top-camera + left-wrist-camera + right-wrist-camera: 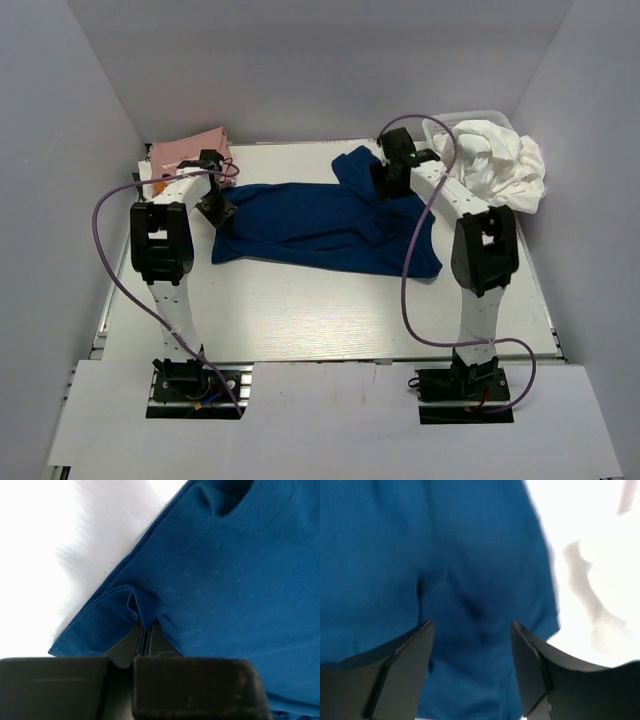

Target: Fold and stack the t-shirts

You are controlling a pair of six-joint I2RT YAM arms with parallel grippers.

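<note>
A navy blue t-shirt (330,225) lies spread and rumpled across the middle of the table. My left gripper (217,208) is shut on its left edge; in the left wrist view a pinch of blue cloth (145,611) rises from between the closed fingers. My right gripper (385,180) hovers over the shirt's far right part, open, with blue cloth (470,580) below the spread fingertips (425,630) and nothing gripped. White t-shirts (500,165) are heaped at the back right. A pink t-shirt (185,152) lies at the back left.
A white mesh basket (485,118) holds the white heap at the back right corner. White walls close in the table on three sides. Purple cables loop off both arms. Bare table (320,310) lies in front of the blue shirt.
</note>
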